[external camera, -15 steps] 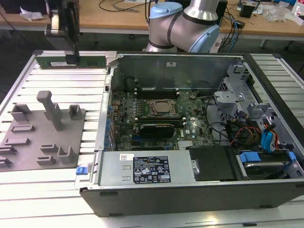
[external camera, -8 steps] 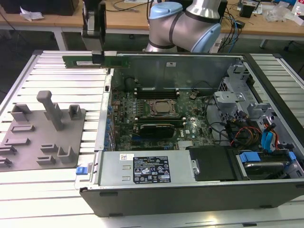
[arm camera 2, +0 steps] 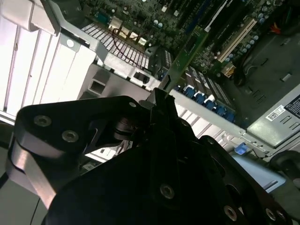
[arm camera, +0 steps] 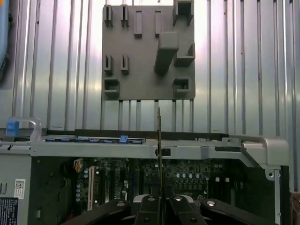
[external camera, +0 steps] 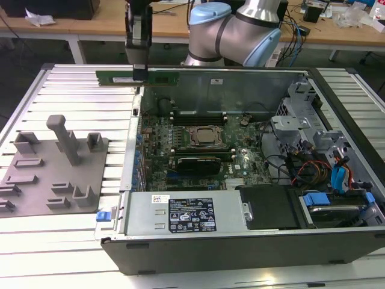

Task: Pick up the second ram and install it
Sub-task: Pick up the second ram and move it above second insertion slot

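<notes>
The second ram (external camera: 129, 78), a long thin green stick, hangs level in the air over the far corner of the open computer case, toward the exterior view's left. My gripper (external camera: 139, 71) is shut on its middle from above. In the second wrist view the second ram (arm camera 2: 187, 49) juts out from the gripper (arm camera 2: 161, 93) over the motherboard. The first wrist view has the second ram (arm camera: 159, 140) edge-on as a thin upright line rising from the gripper (arm camera: 159, 202). Long black memory slots (external camera: 198, 117) lie on the board beside the processor socket (external camera: 206, 137).
A grey fixture plate (external camera: 54, 168) with posts and pockets lies on the slatted table at the exterior view's left. Inside the case (external camera: 216, 84) sit a power supply (external camera: 180, 214), cables and drive bays (external camera: 337, 180). The arm (external camera: 240, 30) stands behind the case.
</notes>
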